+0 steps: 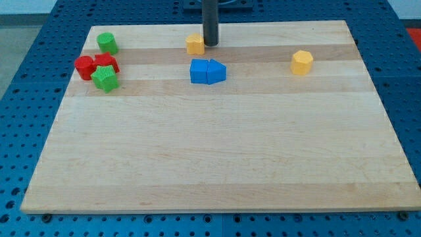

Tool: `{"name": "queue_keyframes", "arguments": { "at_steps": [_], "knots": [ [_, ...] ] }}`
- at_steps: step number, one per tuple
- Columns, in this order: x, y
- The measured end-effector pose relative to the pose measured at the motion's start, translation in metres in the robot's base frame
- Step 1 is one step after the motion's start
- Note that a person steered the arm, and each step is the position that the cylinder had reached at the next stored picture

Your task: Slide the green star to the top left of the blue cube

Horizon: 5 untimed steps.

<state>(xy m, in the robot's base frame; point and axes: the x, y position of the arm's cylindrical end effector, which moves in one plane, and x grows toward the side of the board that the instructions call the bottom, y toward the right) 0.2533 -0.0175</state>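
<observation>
Green star (pixel 104 79) touches two red blocks (pixel 95 66), far from blue cube (pixel 199 72).

Nothing readable is showing anywhere in the camera view: no text, label, brand, number or sign. The wooden board (pixel 217 158) is showing only plain grain, and the coloured blocks and the dark rod are carrying no markings that can be made out.
</observation>
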Motion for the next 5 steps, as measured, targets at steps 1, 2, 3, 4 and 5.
{"name": "queue_keyframes", "arguments": {
  "at_steps": [1,2,3,4,5],
  "knots": [
    [0.0,0.0],
    [-0.004,0.045],
    [0.0,0.066],
    [0.041,0.023],
    [0.053,-0.053]
  ]
}}
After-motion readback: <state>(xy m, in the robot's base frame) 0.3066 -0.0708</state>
